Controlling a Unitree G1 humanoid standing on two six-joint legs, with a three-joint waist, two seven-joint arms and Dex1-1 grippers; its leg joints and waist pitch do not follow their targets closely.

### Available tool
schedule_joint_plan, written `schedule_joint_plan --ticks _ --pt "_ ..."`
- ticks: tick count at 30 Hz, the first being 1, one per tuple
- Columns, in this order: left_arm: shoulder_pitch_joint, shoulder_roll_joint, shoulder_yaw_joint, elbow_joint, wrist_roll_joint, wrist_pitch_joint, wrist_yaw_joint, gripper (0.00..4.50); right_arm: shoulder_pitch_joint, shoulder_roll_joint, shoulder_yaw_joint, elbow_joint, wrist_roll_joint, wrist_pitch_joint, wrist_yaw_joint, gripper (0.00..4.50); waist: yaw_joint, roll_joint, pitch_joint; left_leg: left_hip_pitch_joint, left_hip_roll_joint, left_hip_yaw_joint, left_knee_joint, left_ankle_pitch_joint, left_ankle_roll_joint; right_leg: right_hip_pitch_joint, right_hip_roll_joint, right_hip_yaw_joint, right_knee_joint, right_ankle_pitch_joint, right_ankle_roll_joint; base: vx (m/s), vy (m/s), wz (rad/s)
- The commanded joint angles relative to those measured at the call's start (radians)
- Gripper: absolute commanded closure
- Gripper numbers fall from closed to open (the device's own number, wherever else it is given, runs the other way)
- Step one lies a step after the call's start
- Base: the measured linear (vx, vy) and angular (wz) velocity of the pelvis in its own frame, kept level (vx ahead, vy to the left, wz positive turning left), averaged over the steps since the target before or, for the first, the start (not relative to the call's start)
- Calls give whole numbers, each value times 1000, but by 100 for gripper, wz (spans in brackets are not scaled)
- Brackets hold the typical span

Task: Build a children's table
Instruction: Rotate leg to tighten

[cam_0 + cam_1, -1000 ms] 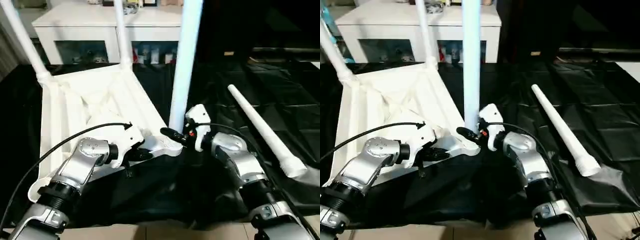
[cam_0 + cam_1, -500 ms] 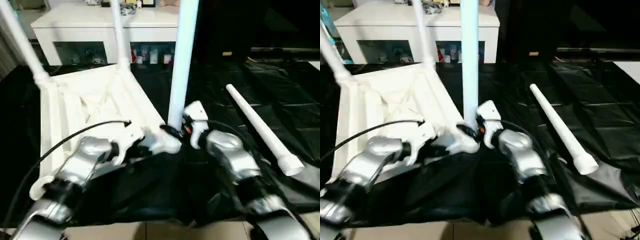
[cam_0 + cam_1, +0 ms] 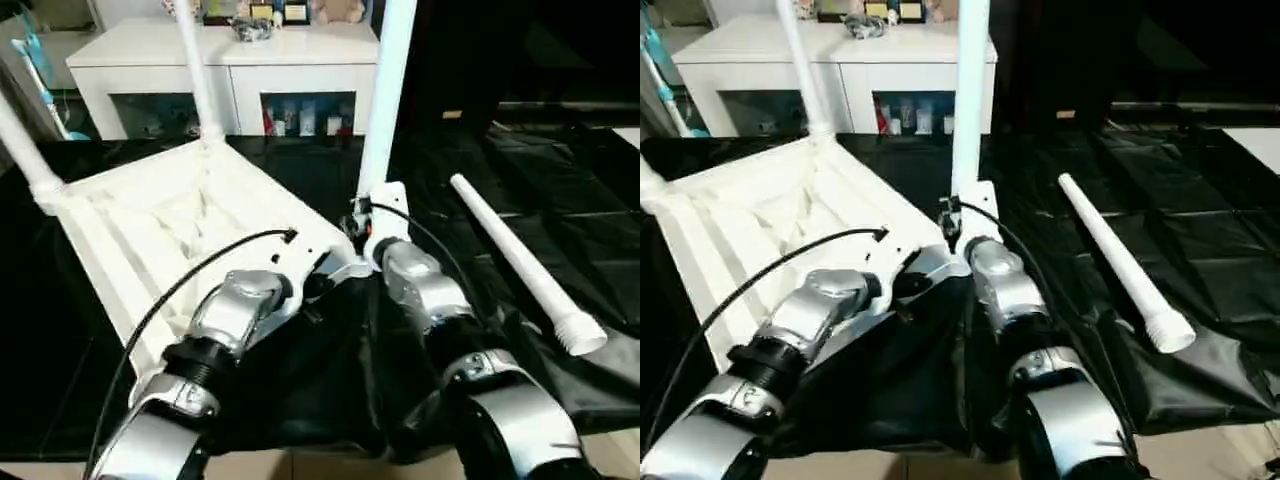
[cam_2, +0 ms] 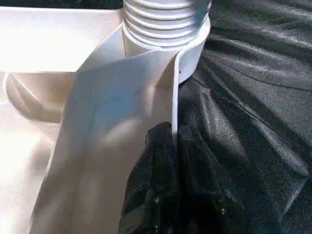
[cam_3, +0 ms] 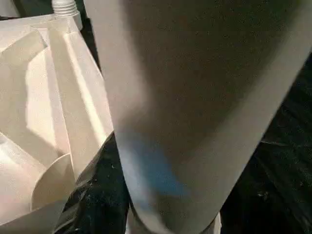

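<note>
The children's table top [image 3: 170, 220] lies upside down on black cloth, ribbed underside up. Three white legs stand in its corner sockets: one at the far left [image 3: 20, 150], one at the back [image 3: 195, 70] and one at the near right corner [image 3: 385, 100]. My right gripper [image 3: 362, 225] is closed around the base of that near right leg [image 5: 195, 97]. My left gripper [image 4: 171, 141] is shut on the top's thin rim [image 4: 122, 97], just below the ribbed socket [image 4: 165, 24]. A loose leg [image 3: 515, 265] lies on the cloth to the right.
A white cabinet [image 3: 220, 60] with glass doors stands behind the table top, with small items on it. Wrinkled black cloth [image 3: 560, 180] covers the work surface. A black cable [image 3: 200, 265] runs along my left forearm.
The table top has swung, but the camera barely moved. Both grippers keep their holds. My right forearm now reaches the upright leg from the front instead of from its right.
</note>
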Motion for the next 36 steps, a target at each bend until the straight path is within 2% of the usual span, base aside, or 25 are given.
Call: schedule_joint_plan --ticks 1,4,11,12,13,14,15,16,19,20,21,23,27,29,34,36 --pt "4 -21 -18 13 10 15 24 450 50 68 20 125 22 92 21 264 0 6 -17 -6 38 -25 -92 -378 -13 7 -71 50 -107 -414 -120 0 0 0" --pt "5 -19 -12 15 11 19 27 450 36 70 4 145 24 79 15 264 -3 3 -17 -6 38 -25 -93 -391 -14 5 -71 50 -108 -420 -121 0 0 0" --pt "-1 -13 -7 18 11 20 26 450 20 74 -14 159 25 36 46 264 -5 5 -15 -5 38 -27 -96 -416 -13 -1 -73 50 -117 -481 -100 0 0 0" --pt "-2 -11 -7 17 11 21 24 450 19 73 -16 158 24 36 48 229 -5 7 -15 -4 38 -27 -97 -419 -13 -2 -73 50 -118 -487 -98 0 0 0" --pt "-4 -10 -6 18 10 19 23 450 17 71 -16 156 21 34 54 229 -5 5 -14 -5 38 -27 -98 -419 -12 -2 -73 50 -119 -488 -96 0 0 0" --pt "-4 -9 -5 19 10 19 22 450 17 69 -15 153 18 33 59 229 -5 10 -15 -4 38 -27 -98 -418 -13 -2 -73 50 -119 -484 -96 0 0 0" --pt "-5 -8 -5 20 10 17 21 450 16 67 -13 152 12 26 66 229 -6 7 -16 -5 38 -27 -99 -415 -11 0 -72 49 -120 -478 -96 0 0 0" --pt "-5 -7 -4 20 10 16 20 450 15 65 -9 151 3 16 71 189 -5 8 -18 -7 39 -26 -102 -388 -7 4 -73 49 -120 -446 -102 0 0 0" --pt "-4 -5 -4 19 10 16 17 450 15 62 -6 146 -4 7 75 187 -5 8 -18 -9 40 -23 -102 -363 -4 6 -72 50 -118 -393 -130 0 0 0" --pt "-5 -4 -4 20 10 15 15 450 14 60 -2 142 -8 4 77 162 -4 9 -19 -10 41 -24 -102 -354 -5 9 -73 51 -114 -381 -134 0 0 0" --pt "-6 -2 -3 22 10 12 13 450 14 56 3 136 -12 -8 84 162 -5 8 -19 -14 41 -22 -102 -333 0 12 -73 51 -111 -347 -145 0 0 0" --pt "-8 0 -1 24 10 10 11 450 13 54 4 130 -11 -17 95 139 -5 7 -19 -12 41 -19 -100 -326 4 11 -72 52 -111 -335 -152 0 0 0" --pt "-9 5 2 24 8 8 7 450 9 47 5 118 -16 -30 120 103 -3 7 -22 -14 42 -16 -97 -274 20 16 -72 52 -103 -265 -179 0 0 0" --pt "-10 7 3 24 8 7 5 450 7 45 3 113 -16 -33 130 96 -3 7 -22 -16 42 -16 -97 -261 24 19 -73 52 -101 -244 -185 0 0 0" --pt "-10 16 4 20 8 1 -6 450 3 28 5 91 -22 -50 156 96 -2 9 -28 -20 43 -13 -89 -182 45 27 -71 50 -87 -112 -222 0 0 0" --pt "-9 20 -1 19 8 -7 -16 450 2 20 5 87 -29 -56 143 84 -3 9 -26 -21 43 -12 -89 -179 51 26 -71 49 -87 -103 -230 0 0 0"
